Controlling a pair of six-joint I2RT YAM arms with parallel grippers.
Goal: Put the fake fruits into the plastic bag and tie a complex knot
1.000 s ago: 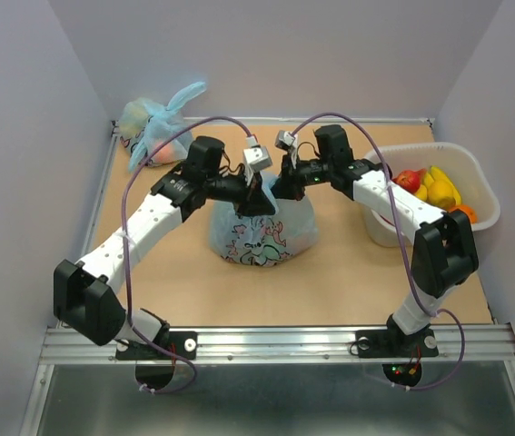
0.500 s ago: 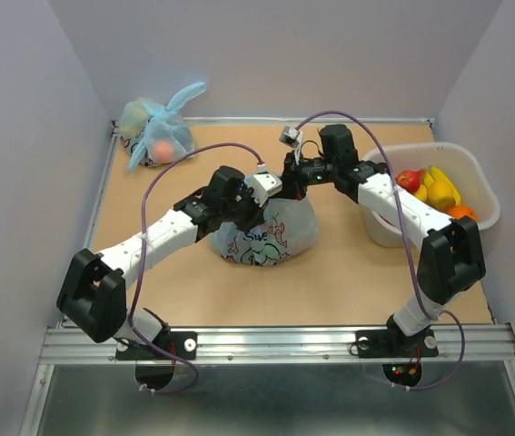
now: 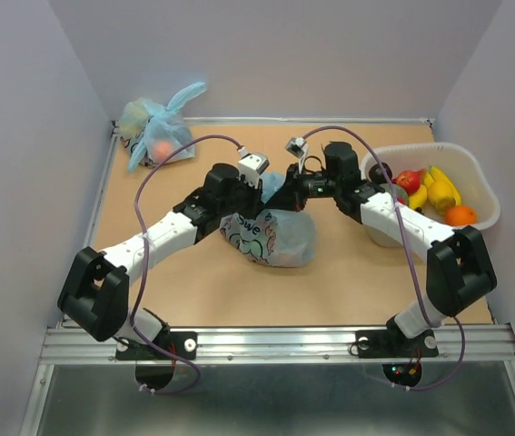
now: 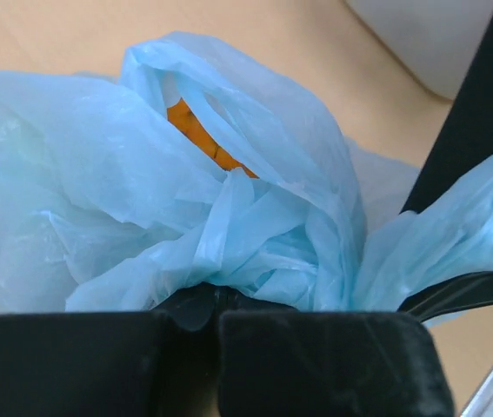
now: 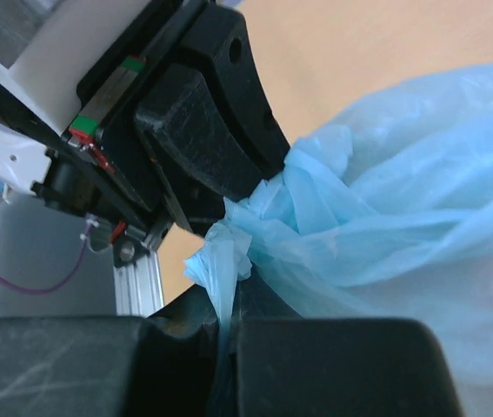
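The plastic bag (image 3: 273, 239) is light blue with a white printed panel and stands upright in the middle of the table. My left gripper (image 3: 259, 185) is shut on bunched blue plastic at the bag's top (image 4: 229, 234). An orange fruit (image 4: 196, 133) shows through the opening. My right gripper (image 3: 286, 193) is shut on a twisted blue handle (image 5: 225, 261), right beside the left gripper's fingers (image 5: 203, 130). More fake fruits (image 3: 431, 188) lie in the tub at the right: red, yellow, orange and dark ones. Whether a knot is formed is hidden between the grippers.
A translucent white tub (image 3: 480, 179) stands at the right edge. A smaller tied light-blue bag (image 3: 154, 134) with pale and pink lumps sits at the back left corner. A metal rail (image 3: 275, 341) runs along the near edge.
The left gripper has moved lower while staying close to the right one. The bag is still standing upright.
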